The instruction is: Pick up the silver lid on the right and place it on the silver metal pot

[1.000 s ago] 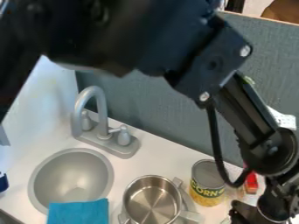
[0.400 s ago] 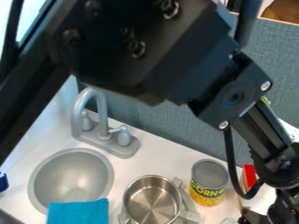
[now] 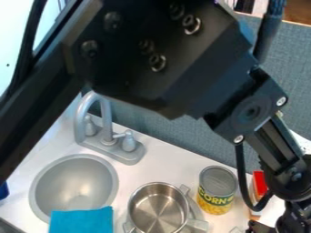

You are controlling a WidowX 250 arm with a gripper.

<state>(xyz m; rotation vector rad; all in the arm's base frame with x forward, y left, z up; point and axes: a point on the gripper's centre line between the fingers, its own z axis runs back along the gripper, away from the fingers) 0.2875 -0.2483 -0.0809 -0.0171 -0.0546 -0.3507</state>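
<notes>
The black gripper (image 3: 288, 222) is in the lower right corner, partly cut off by the edges of the view. Just above and left of it stands a red and white box (image 3: 260, 183), partly covered by the arm and its cable. Further left is an upright can with a yellow corn label (image 3: 217, 189). A steel pot (image 3: 158, 208) sits left of the can. The blue cloth (image 3: 81, 221) lies over the front edge of the round grey sink (image 3: 72, 183).
A grey faucet (image 3: 104, 119) rises behind the sink. Behind the white counter (image 3: 167, 157) runs a grey-blue panel (image 3: 194, 140). The arm crosses the upper view from the left edge to the right. A dark blue object (image 3: 3, 190) touches the left edge.
The arm has swung to the right, and the gripper has gone further toward the lower right corner. More of the red and white box shows. Can, pot and cloth have not moved.
</notes>
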